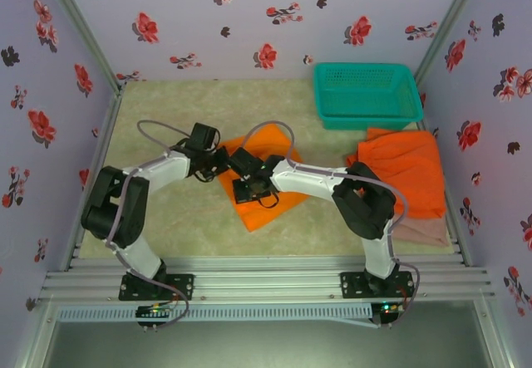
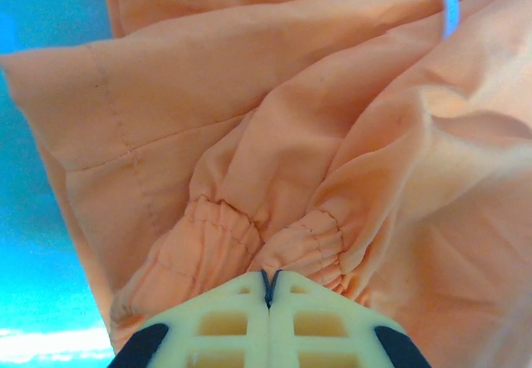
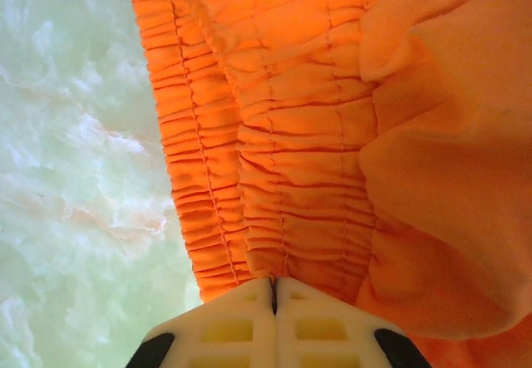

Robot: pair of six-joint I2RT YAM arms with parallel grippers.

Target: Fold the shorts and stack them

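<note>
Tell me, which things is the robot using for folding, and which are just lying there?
For the job: middle orange shorts, pinched by left gripper and right gripper; right-hand orange shorts; pink-beige shorts under them.
Just lying about: teal basket.

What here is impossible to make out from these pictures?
Top view: the dusty pink-beige cloth shorts lie mostly under the right-hand bright orange cloth shorts.
Top view: the arms cover part of the middle bright orange cloth shorts.
Wrist views: left claw and right claw pinch cloth; picture edges cut off the rest.
</note>
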